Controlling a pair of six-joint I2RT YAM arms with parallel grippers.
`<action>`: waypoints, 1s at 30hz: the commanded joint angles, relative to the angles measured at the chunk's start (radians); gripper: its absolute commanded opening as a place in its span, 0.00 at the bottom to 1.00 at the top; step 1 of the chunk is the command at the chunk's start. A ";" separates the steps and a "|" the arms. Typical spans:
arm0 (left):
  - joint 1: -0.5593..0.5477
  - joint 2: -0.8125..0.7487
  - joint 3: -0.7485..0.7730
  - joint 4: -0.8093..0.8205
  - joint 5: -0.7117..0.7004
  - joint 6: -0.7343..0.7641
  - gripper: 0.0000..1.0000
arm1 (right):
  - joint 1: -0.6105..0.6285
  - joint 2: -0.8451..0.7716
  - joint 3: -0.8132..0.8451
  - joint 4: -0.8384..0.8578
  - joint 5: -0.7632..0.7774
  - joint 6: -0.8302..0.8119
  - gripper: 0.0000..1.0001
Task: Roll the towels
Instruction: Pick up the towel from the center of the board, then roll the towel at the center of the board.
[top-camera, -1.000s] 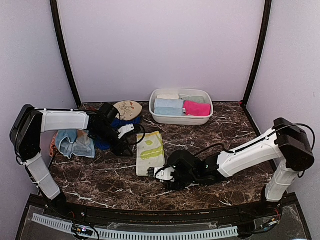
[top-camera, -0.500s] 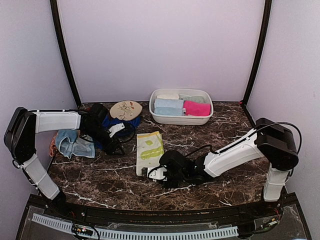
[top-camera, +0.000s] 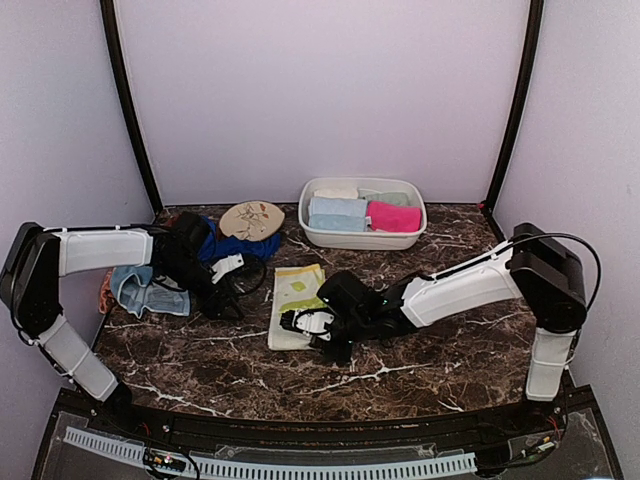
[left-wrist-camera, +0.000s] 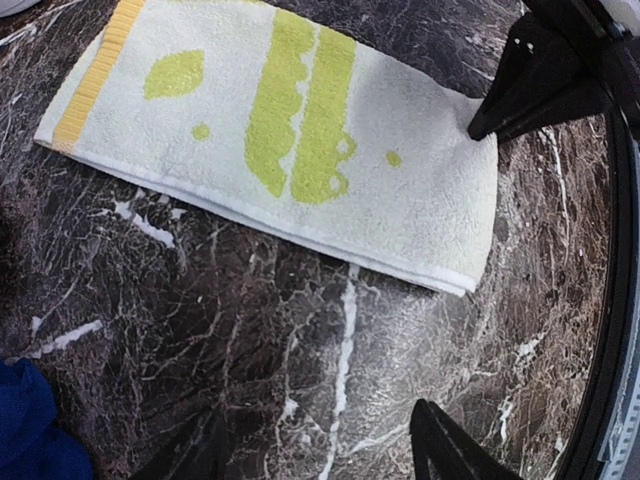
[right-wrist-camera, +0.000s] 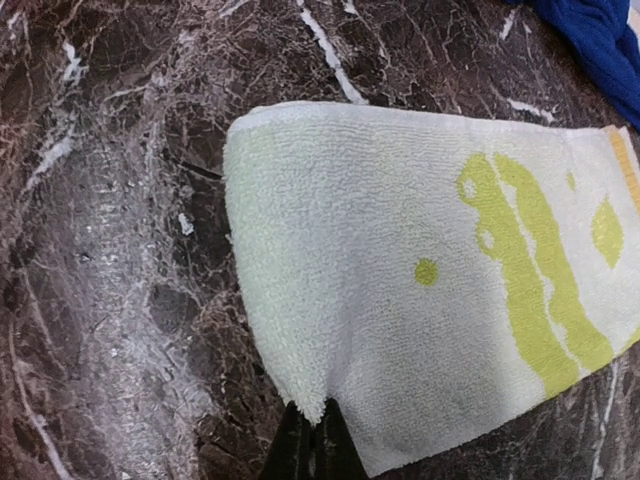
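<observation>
Yellow-green towel (top-camera: 297, 292) flat, long axis near-far, banded end far.

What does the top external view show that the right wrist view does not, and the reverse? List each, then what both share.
Only top external: the white basin holding the hot pink towel, and the oval floral disc. Only right wrist: the right hand shut on the yellow-green towel at its near edge. Both: that towel lying flat on the marble table, and the royal blue towel.
</observation>
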 joint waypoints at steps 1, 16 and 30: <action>0.000 -0.067 -0.036 -0.041 0.072 0.039 0.65 | -0.057 0.002 0.078 -0.136 -0.256 0.151 0.00; -0.254 -0.083 -0.097 0.063 0.074 0.037 0.66 | -0.199 0.165 0.241 -0.306 -0.722 0.341 0.00; -0.364 -0.033 -0.128 0.240 -0.046 0.062 0.64 | -0.262 0.263 0.309 -0.322 -1.011 0.495 0.00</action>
